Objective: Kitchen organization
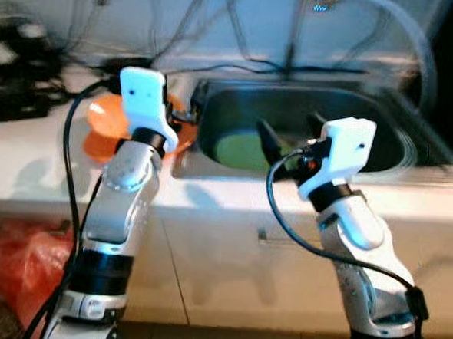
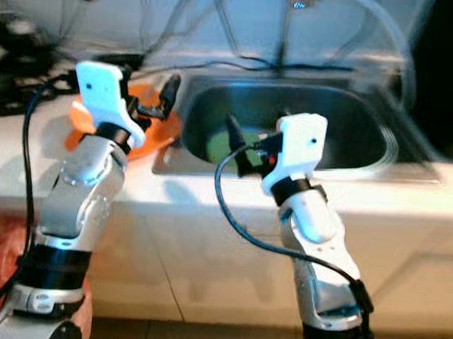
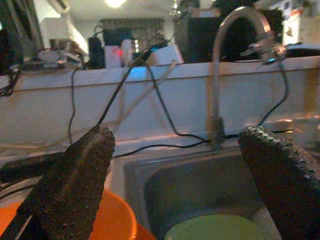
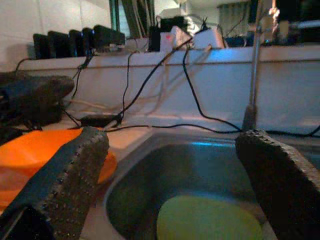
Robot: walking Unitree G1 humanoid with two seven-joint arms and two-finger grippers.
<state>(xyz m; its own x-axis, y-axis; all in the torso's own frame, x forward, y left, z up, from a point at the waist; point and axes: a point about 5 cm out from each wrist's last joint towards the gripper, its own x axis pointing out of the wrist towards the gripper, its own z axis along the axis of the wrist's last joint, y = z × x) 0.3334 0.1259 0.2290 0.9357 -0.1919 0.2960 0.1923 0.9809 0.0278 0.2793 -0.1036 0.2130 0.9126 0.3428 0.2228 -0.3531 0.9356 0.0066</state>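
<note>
Down in the steel sink (image 1: 383, 125) lies a pale green plate (image 1: 239, 149), flat on the basin floor, and I take it for the piece to sort next. My right pincer (image 1: 284, 133) hovers above the near rim, both fingers spread wide with nothing between them, aimed level at the back wall. My left pincer (image 2: 163, 98) hangs over the orange dishes (image 2: 148, 130) stacked on the white tabletop (image 1: 27, 165) just beside the sink; its fingers too stand well apart and hold nothing. Cables trail along the back wall near the tap (image 3: 220, 65).

I judge the green plate stiff, light, probably plastic, and slick if wet. Lying flat, it offers no edge from above, so I would catch its near rim, one finger under the lip and one on top, and lift slowly to keep it from sliding out.
</note>
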